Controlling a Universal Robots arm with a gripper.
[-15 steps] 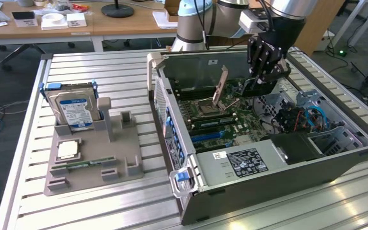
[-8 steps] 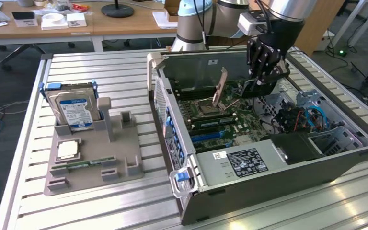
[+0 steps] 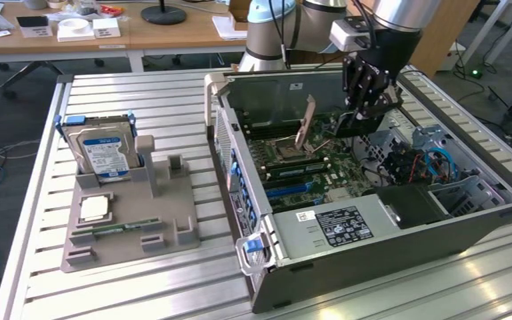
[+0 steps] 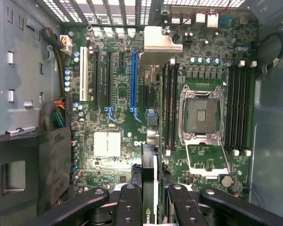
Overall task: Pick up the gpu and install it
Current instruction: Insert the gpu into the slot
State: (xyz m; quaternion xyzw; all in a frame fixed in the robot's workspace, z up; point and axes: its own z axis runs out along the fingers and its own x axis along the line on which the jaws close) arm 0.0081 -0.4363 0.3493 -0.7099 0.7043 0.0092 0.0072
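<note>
My gripper [image 3: 368,107] hangs inside the open computer case [image 3: 399,233], above the motherboard [image 3: 314,170]. It is shut on the gpu [image 3: 360,125], a dark flat card held on edge below the fingers. In the wrist view the gpu [image 4: 149,162] shows edge-on between the black fingers [image 4: 128,202], with a green logo near its held end. The gripper [image 4: 150,195] holds the card above the board, between the long blue slot [image 4: 133,80] and the black memory slots [image 4: 169,103]. The card is not touching the board.
The CPU socket [image 4: 201,115] stands open with its silver lever raised [image 3: 308,120]. Case walls surround the board, with a black box [image 4: 30,174] and cables at one end. On the exterior view's left, a grey holder [image 3: 127,223] carries a hard drive [image 3: 103,155], a CPU chip [image 3: 94,208] and a memory stick [image 3: 114,228].
</note>
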